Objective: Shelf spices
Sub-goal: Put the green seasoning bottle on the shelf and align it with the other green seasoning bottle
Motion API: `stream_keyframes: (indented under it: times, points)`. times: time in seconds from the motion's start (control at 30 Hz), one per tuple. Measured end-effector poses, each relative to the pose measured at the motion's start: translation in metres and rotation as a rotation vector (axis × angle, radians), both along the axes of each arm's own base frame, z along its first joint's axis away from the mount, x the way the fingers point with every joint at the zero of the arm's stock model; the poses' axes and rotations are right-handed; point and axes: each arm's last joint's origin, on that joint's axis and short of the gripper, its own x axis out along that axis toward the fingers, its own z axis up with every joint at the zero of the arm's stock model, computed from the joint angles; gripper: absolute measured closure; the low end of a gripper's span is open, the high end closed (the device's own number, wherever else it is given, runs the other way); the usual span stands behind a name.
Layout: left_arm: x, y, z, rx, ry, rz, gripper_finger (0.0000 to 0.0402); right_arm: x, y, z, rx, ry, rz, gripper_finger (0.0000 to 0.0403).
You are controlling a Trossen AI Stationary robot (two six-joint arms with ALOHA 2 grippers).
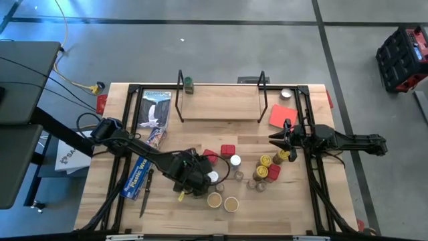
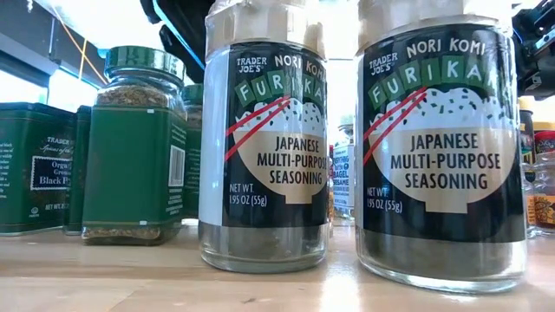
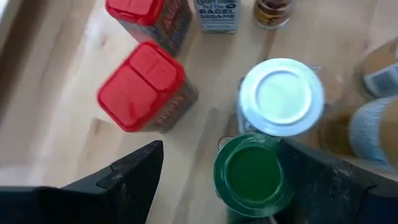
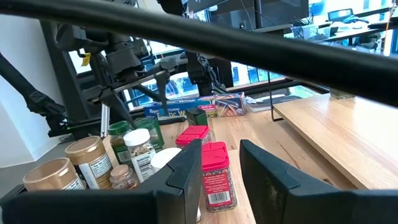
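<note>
Both arms are dark, jointed tubes; the left arm point(image 1: 144, 155) carries a black cable loop and yellow tag.

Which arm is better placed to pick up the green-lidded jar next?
Probably the left: its pincer stands open right over the green-lidded jar. The right pincer hangs farther off, beside the yellow-lidded jars.

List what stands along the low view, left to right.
Dark green tin → green-lidded jar → furikake jar → second furikake jar → small jars at the right edge.
</note>
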Motion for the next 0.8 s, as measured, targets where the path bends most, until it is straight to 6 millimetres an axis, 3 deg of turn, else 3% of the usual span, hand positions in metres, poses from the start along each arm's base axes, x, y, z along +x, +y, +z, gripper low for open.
stream_keyframes:
  times: [0.4, 0.8]
  points:
    - [-0.005, 0.023, 0.003, 0.114, 0.118, -0.066, 0.0084, 0.000, 0.000, 0.000, 0.000, 0.000, 0.000, 0.0300]
    - [-0.031, 0.034, 0.041, 0.076, 0.048, 0.065, 0.0084, 0.000, 0.000, 0.000, 0.000, 0.000, 0.000, 0.0300]
